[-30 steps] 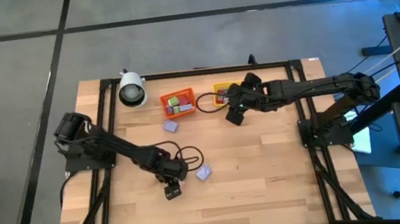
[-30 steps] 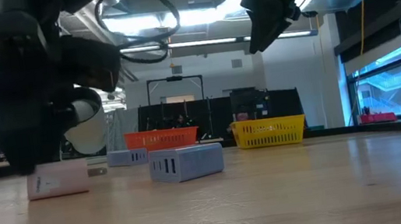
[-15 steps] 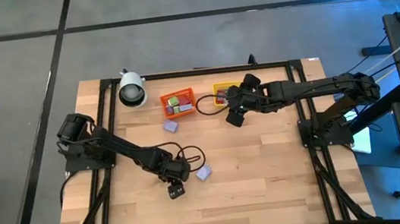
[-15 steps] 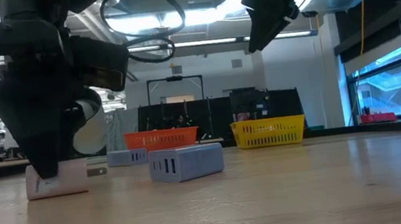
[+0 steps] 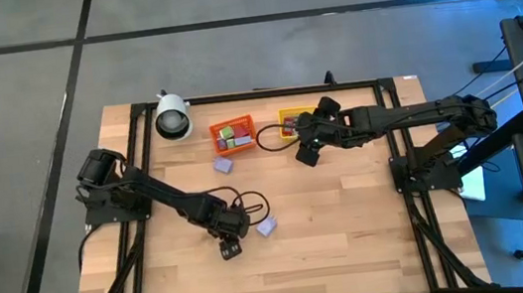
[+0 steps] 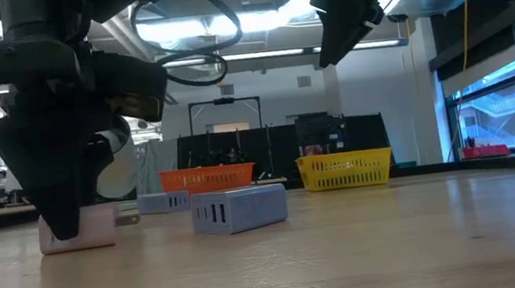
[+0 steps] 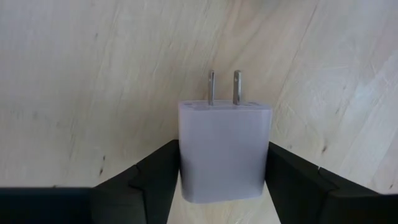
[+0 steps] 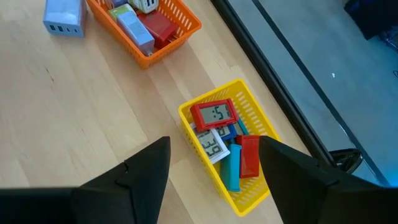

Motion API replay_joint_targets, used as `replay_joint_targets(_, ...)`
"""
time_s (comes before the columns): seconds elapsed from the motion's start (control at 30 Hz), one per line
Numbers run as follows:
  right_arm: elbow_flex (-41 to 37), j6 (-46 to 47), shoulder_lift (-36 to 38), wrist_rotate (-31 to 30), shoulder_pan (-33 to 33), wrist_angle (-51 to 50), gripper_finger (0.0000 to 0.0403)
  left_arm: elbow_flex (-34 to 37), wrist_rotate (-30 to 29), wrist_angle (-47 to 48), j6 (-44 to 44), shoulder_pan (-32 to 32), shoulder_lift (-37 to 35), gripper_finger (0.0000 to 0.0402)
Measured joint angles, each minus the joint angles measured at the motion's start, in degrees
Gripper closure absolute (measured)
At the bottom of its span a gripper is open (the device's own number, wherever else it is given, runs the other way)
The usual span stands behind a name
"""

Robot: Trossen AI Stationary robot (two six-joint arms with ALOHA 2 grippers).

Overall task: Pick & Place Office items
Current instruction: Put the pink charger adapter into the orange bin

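White plug-in charger block (image 7: pixel 224 151) lying flat on the wooden table (image 7: pixel 93 81), sitting between the left gripper (image 7: pixel 222 180) fingers (image 7: pixel 154 180), each dark finger flanking one side, prongs (image 7: pixel 222 87) pointing away.

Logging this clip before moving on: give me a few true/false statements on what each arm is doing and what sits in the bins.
1. The left gripper has its jaws on either side of a white plug charger lying on the table. True.
2. The right gripper carries a red clock. False: it is empty, above the yellow bin.
3. The yellow bin holds a red clock. True.
4. The orange bin is empty. False: several items lie in it.
5. The charger's prongs point into the left gripper. False: they point away.
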State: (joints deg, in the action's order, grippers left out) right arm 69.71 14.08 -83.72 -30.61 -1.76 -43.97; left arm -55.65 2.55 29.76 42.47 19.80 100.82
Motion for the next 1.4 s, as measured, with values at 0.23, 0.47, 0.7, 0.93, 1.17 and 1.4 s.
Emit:
replay_joint_targets(0.23, 0.0, 0.0, 0.0, 0.0, 0.1, -0.2, 0.0158, 0.1, -0.7, -0.1, -0.1, 0.0, 0.0, 0.0202)
replay_joint_targets(0.47, 0.0, 0.0, 0.0, 0.0, 0.1, -0.2, 0.0158, -0.9, -0.7, 0.4, -1.2, 0.0, 0.2, 0.0201)
replay_joint_targets(0.7, 0.0, 0.0, 0.0, 0.0, 0.1, -0.4, 0.0158, -4.3, -4.8, -1.3, -4.5, -0.2, 0.5, 0.0203)
replay_joint_targets(0.93, 0.0, -0.2, 0.0, 0.0, 0.1, -1.8, 0.0158, -6.1, -5.5, 0.8, -5.8, -1.1, 0.5, 0.0205)
replay_joint_targets(1.17, 0.0, 1.0, 0.0, -7.4, 0.1, -6.3, 0.0158, -6.1, -8.8, 3.3, -5.7, -1.8, 0.0, 0.0205)
replay_joint_targets(1.4, 0.0, 4.9, 0.0, -11.5, -1.6, -11.9, 0.0158, -6.2, -18.6, 3.4, -6.0, -3.5, -5.9, 0.0206)
